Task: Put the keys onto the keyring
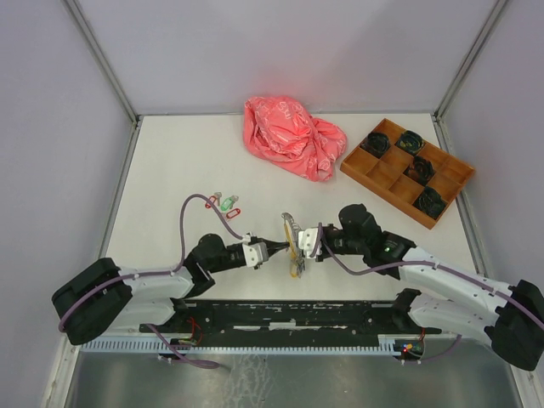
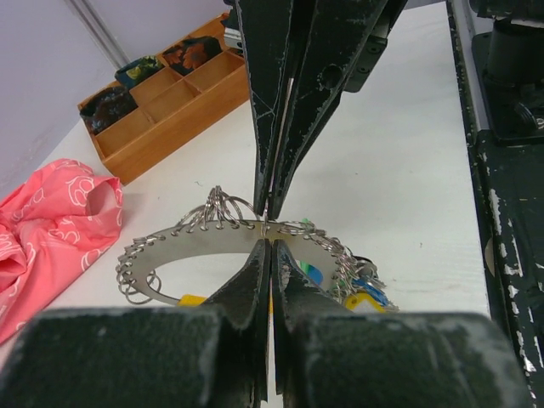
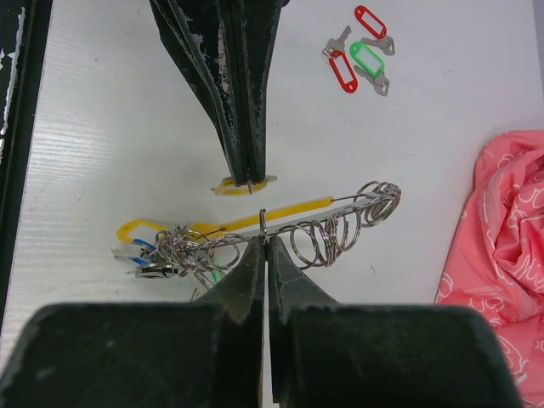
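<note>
At the surface's (image 1: 161, 161) middle, my left fingers (image 2: 251, 285) clamp a yellow-tagged key and my right fingers (image 3: 251, 272) clamp the keyring (image 2: 170, 242). Open room lies all around; loose keys (image 3: 361, 59) rest well apart. Under the ring, threaded keys (image 3: 161, 255) bunch together, too tangled to count.

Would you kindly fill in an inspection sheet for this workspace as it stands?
Surface: white table, bearing everything below.
Job's things: keyring between the two arms, keys bunched at one end; loose keys with red and green tags lying apart, left of centre.
Clutter: pink cloth crumpled at the back; wooden tray, dark items in four compartments.
Grippers: left pincer shut on a yellow-tagged key; right pincer shut on the keyring.
Cables: purple cable along each arm.
Surroundings: pale walls, metal frame posts.
</note>
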Robot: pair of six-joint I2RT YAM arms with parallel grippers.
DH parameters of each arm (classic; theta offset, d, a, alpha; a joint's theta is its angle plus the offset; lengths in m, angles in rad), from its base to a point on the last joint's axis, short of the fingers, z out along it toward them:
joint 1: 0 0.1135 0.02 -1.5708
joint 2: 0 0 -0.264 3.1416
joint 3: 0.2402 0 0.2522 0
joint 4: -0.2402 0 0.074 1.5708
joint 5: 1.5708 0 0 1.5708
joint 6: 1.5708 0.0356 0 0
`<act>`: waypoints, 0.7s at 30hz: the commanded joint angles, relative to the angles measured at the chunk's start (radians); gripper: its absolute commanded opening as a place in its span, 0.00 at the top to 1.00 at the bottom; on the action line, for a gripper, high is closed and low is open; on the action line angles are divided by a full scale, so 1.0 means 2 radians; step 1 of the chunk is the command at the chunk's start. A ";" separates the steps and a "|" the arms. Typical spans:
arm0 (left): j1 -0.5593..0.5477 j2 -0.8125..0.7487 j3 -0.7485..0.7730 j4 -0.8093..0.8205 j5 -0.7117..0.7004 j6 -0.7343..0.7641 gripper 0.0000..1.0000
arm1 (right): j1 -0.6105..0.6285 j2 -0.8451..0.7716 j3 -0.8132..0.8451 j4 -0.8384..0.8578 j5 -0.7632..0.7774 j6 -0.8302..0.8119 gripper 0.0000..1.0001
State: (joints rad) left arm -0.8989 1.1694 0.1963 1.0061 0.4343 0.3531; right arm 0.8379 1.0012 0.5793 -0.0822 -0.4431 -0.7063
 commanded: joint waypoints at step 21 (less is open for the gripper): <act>0.030 0.053 -0.032 0.191 0.045 -0.085 0.97 | 0.002 -0.022 -0.016 0.073 -0.025 0.003 0.99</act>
State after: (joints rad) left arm -0.8459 1.2678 0.1364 1.2873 0.4873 0.2234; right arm 0.8379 0.9886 0.5453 -0.0360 -0.4667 -0.7071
